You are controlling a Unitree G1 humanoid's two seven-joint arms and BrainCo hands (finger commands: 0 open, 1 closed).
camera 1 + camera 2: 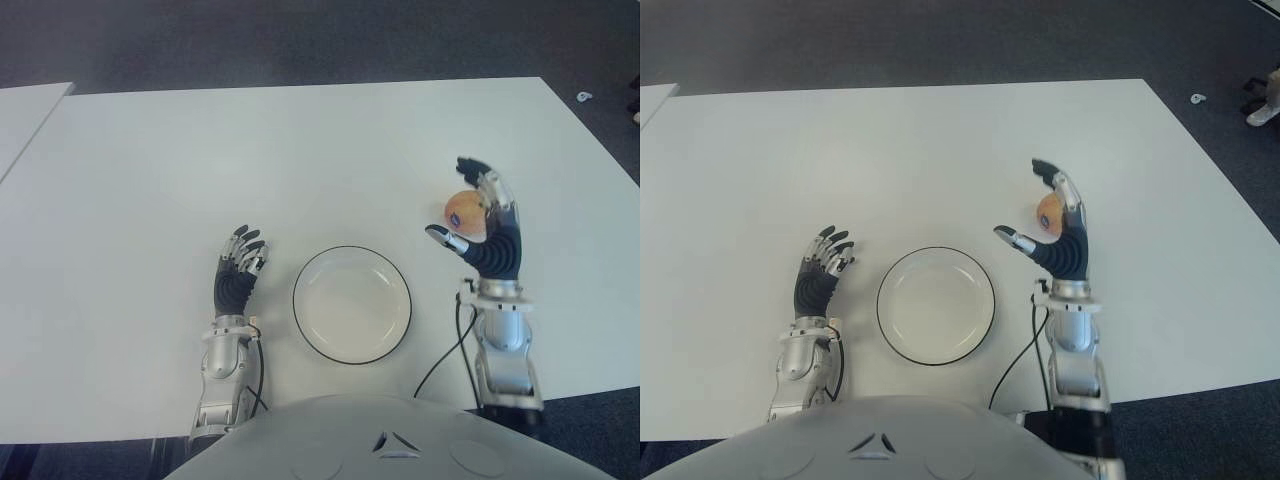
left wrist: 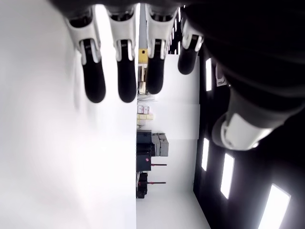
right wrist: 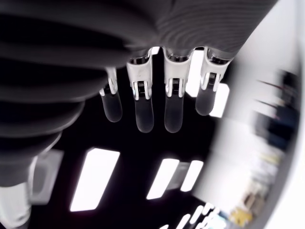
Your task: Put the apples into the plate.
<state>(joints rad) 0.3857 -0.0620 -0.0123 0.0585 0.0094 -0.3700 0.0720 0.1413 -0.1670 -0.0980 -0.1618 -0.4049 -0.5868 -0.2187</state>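
A: Near edge first. What's closest?

B: Plate (image 1: pixel 351 304), lower centre of the left eye view, white with a dark rim, nothing in it. It sits on the white counter (image 1: pixel 300 160). Left robot hand (image 1: pixel 238 270) shows just left of the plate, fingers loosely spread, holding nothing. Idle.

A: And the apple?

B: Apple (image 1: pixel 466 214) is at right of centre, below the right robot hand (image 1: pixel 478 225). That hand stands upright, right of the plate and a bit farther back, thumb sticking out toward the plate side.

A: Gripped?

B: No. In the eye views the fingers are above the apple rather than wrapping it, and the right wrist view shows straight fingers and no apple at all. It's lying on the table, not touching the hand. Only one apple visible, by the way.

A: So the step?

B: My read: secure the apple, then carry it to the plate. Close fingers and thumb around it before any sideways move, since it's round and would roll. Then travel toward lower left, stop over the plate's middle, lower close and only then open. Dropping from height risks it bouncing over the shallow rim.
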